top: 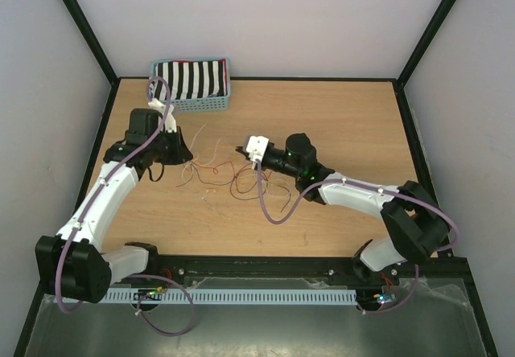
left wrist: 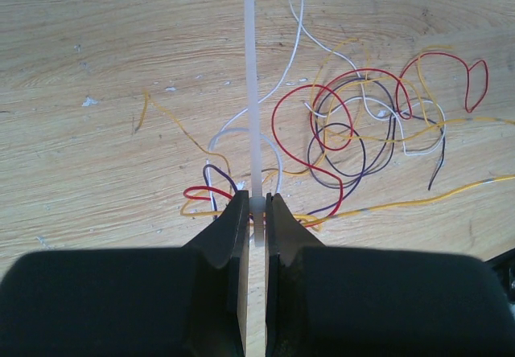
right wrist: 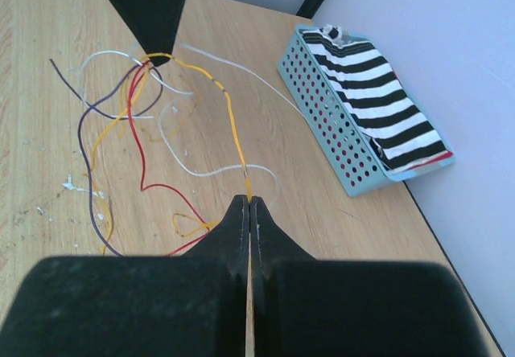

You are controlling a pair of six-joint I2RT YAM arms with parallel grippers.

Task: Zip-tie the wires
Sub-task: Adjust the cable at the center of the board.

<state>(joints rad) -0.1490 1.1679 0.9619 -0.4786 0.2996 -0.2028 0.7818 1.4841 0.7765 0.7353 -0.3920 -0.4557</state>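
White zip tie [left wrist: 250, 67], cut off at twelve o'clock, is gripped in the left tool [left wrist: 257, 206]; one yellow wire [right wrist: 239, 140] is pinched in the right tool [right wrist: 249, 204].

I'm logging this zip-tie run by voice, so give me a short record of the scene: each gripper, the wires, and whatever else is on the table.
left gripper: shut on white zip tie
right gripper: shut on yellow wire
wires: bunched together at left gripper, loose ends spreading out
basket: far left corner, holds striped cloth
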